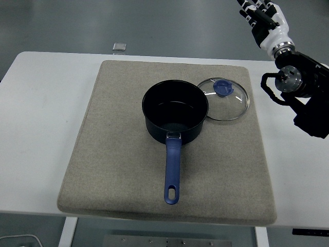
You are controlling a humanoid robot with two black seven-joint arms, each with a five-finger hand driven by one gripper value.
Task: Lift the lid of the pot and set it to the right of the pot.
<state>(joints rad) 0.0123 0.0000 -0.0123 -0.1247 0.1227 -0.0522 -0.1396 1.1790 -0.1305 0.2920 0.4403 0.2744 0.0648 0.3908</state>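
The right robot hand [263, 16] sits in the upper right corner of the frame, raised clear of the worktop [46, 103], with its fingers [253, 11] extended, slightly apart and holding nothing; only part of it is in view, so you cannot read every finger. Its black forearm enters from the right edge. No left arm shows. Note the pot [176, 112] near the centre of the frame, open, standing on the beige mat [118, 170] with its blue handle [173, 172] pointing toward the bottom edge. The glass lid [226, 99] lies flat on the mat just right of the pot, blue knob [223, 87] upward, its left rim touching or slightly tucked against the pot's wall. This layout suggests the placement is already made: the lid rests where the task asks, and the empty hand stands high and well apart from it. A small grey object [120, 47] lies at the worktop's far edge, unrelated to the task.
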